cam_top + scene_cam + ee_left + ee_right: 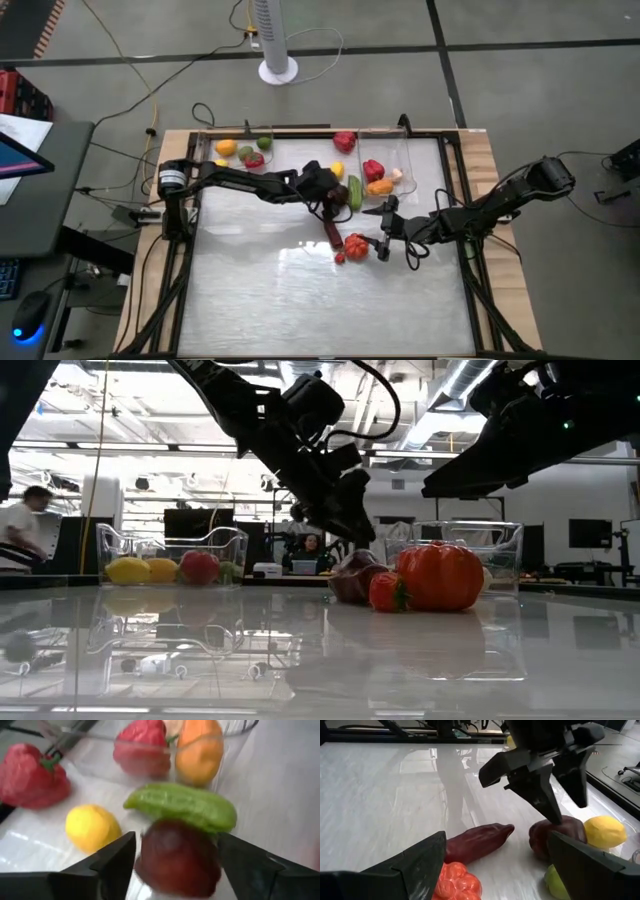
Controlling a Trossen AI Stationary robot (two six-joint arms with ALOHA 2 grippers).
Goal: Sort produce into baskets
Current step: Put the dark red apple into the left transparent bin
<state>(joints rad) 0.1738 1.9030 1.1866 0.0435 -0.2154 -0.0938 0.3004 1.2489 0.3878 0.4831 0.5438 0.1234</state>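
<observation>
My left gripper (328,203) is open and points down over a dark red round piece of produce (177,856) that lies on the table beside the green cucumber (185,807) and a yellow lemon (91,827); its fingers stand on either side of the piece. My right gripper (385,233) is open and empty, just right of the red tomato (356,244). A long dark purple eggplant (480,840) lies on the table between the two grippers. A small red fruit (385,592) rests next to the tomato. My left gripper comes at the dark red piece from above, fingers pointing down. One fingertip (554,817) reaches the piece's top (565,827), which rests on the table. I cannot tell whether the fingers touch it.
The left clear basket (240,135) at the far edge holds lemons, a lime and a red piece. The right clear basket (405,150) holds a red pepper (373,170), an orange piece and garlic. A red pepper (345,141) lies between the baskets. Free table lies toward the near edge.
</observation>
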